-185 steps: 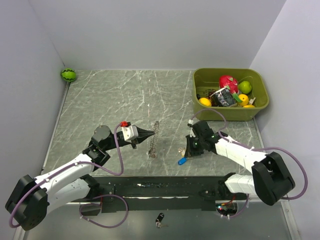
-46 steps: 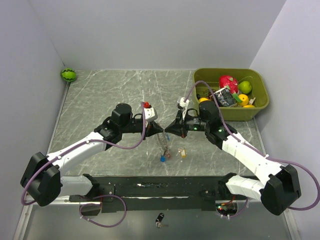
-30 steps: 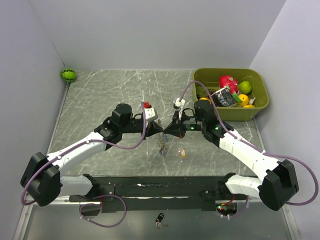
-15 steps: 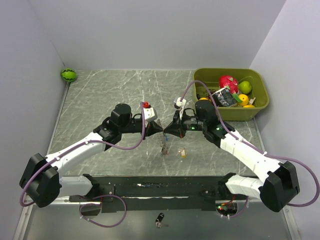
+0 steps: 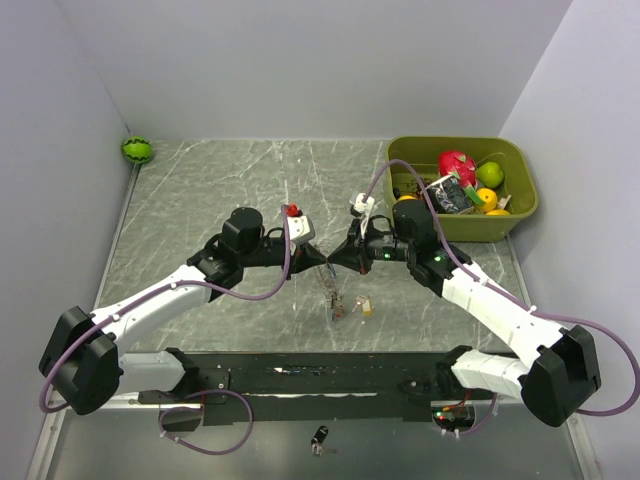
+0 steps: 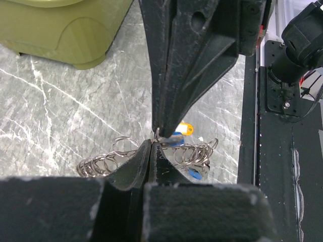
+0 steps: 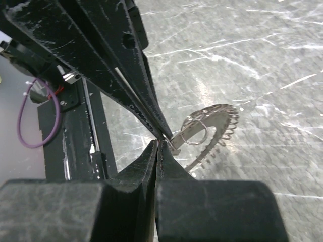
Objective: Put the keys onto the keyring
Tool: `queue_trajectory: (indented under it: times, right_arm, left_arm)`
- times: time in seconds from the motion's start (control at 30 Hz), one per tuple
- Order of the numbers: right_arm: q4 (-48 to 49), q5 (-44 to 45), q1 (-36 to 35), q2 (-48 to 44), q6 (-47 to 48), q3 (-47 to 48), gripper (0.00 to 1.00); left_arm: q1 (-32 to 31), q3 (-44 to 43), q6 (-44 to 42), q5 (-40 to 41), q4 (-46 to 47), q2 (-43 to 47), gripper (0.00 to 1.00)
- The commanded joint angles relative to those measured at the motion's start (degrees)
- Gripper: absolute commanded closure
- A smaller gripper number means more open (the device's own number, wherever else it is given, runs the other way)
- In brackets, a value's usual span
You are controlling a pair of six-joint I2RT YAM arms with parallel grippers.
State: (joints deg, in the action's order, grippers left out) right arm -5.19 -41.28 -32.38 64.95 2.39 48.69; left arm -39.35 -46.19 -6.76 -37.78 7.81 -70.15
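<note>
Both arms are now drawn in together at mid-table. Six seconds back they stand apart, the left holding the ring up alone and the right down by a blue key on the slab.

Left gripper (image 6: 152, 151): fingers pressed together, pinching the ring (image 6: 192, 152), whose wavy loops show on both sides of its tip. Right gripper (image 7: 158, 151): also pressed together, tip to tip with the left. It nips a small bit of metal at the ring's edge, too small to name.

The ring hangs off the table under the two tips. The blue key (image 6: 196, 174) is off the slab and dangles at the ring's top end, so I judge it threaded. Over the last second there is hardly any motion, only the ring swinging slightly.

The tan key (image 5: 366, 305) lies loose on the table just beside the hanging ring, not yet on it. So the task is partly done.

Writing: none legible. The wrapper print in the bin (image 5: 460, 230) is too small to read.
</note>
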Motion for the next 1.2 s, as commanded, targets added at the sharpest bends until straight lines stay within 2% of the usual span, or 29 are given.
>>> queue_trajectory:
  times: [0.0,0.73,1.17]
  right_arm:
    - [2.5,3.3,-0.2,-2.0,-0.7,-0.1,1.00]
    - [1.7,7.3,-0.2,-2.6,-1.2,-2.2,1.00]
    - [3.5,4.9,-0.3,-3.4,-1.3,-3.0,1.00]
  left_arm:
    - [-0.4,-0.5,0.2,-2.3,2.9,1.7,0.99]
    - [-0.5,0.9,1.4,-2.9,6.8,3.4,0.99]
    - [-0.5,3.6,2.1,-1.9,11.4,5.7,0.99]
